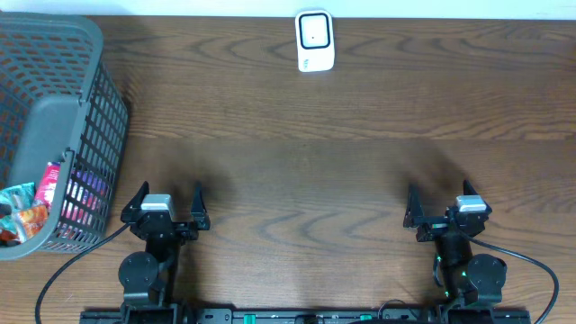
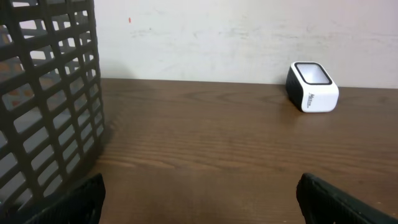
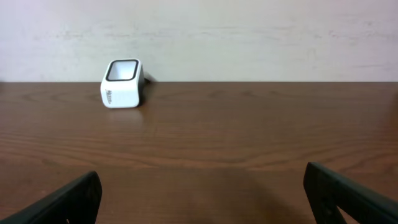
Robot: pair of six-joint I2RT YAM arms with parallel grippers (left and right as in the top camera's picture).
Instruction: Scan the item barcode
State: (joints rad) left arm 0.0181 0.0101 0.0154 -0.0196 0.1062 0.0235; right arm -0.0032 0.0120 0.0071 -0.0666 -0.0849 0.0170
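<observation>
A: Status on the scan job?
B: Not begun, far as I can judge. Left hand (image 1: pixel 171 193) & right hand (image 1: pixel 438 194) both sit low at the near edge of the dark brown wood-grain tabletop (image 1: pixel 297 162), fingers spread wide, nothing betw. them. Wrist views agree: only bare wood betw. the fingers on each side.
A: Where's the item?
B: In the dark grey plastic lattice basket (image 1: pixel 106 117), far left of tabletop. Colourful crinkly snack packets (image 1: pixel 25 220) lie in its near end, w/ a pink-purple one pressed vs. the basket's right wall. Can't tell which one is meant. No barcode legible from above.
A: Scanner?
B: Small white box-shaped scanner w/ black-rimmed window (image 1: pixel 315 40), far edge, approx. centre, window facing up. Well apart from basket & from both hands.
A: So what's left?
B: All of it, I reckon. Reach into basket, pick a packet, lift it clear of the wall, carry it across, turn barcode side toward the window. Left hand is just beside the basket, so prob. the one to fetch. Right is well apart from it.
A: Anything done at all?
B: Nothing the views show. No packet out on the tabletop, none held.
</observation>
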